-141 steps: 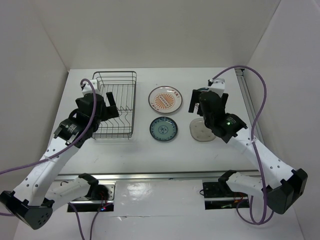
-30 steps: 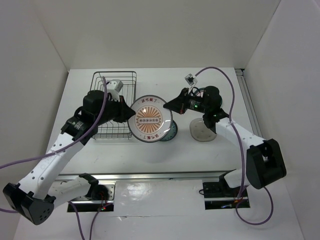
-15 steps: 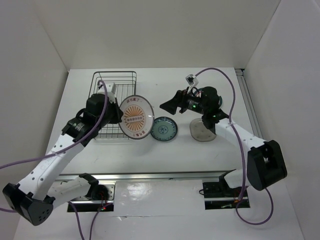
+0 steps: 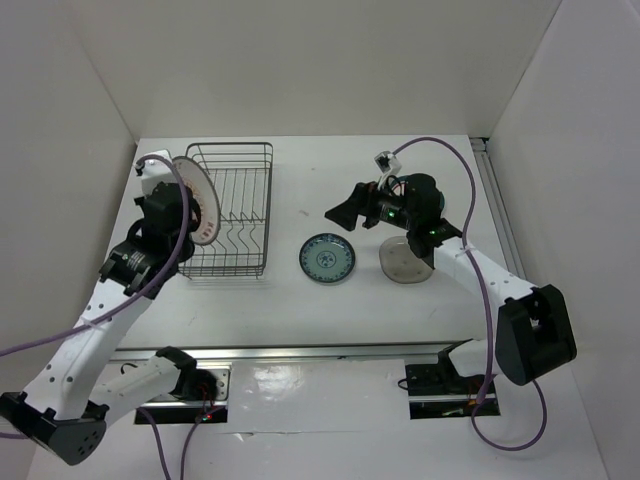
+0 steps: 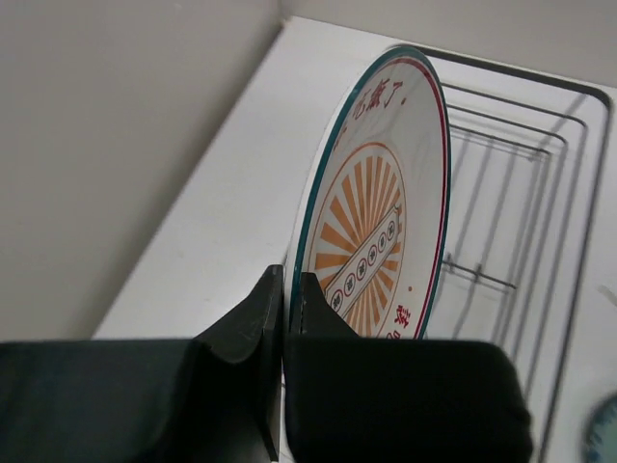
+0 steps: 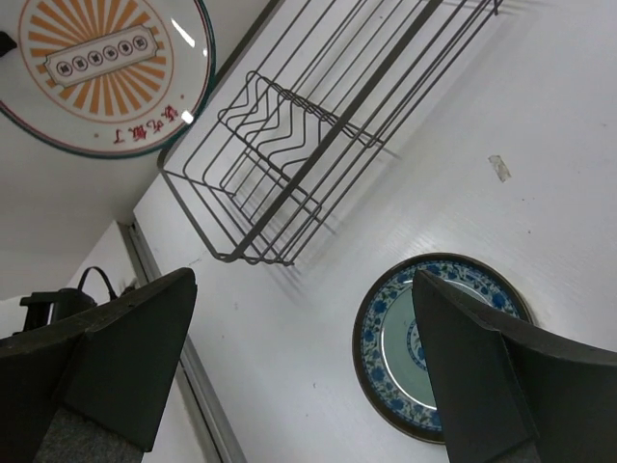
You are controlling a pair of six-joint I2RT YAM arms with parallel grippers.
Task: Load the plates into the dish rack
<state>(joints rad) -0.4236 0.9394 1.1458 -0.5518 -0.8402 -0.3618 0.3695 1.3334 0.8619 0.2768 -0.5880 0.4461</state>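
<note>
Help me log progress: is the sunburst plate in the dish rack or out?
Out. The left gripper holds the sunburst plate on edge, raised at the left side of the dish rack; nothing sits between its prongs.

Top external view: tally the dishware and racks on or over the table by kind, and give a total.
Plates: 4 (white round plate with orange sunburst centre, blue-teal patterned round plate, clear greyish round plate, teal-rimmed plate partly hidden under the right arm)
Dish racks: 1 (rectangular dark wire dish rack)
Total: 5
</note>
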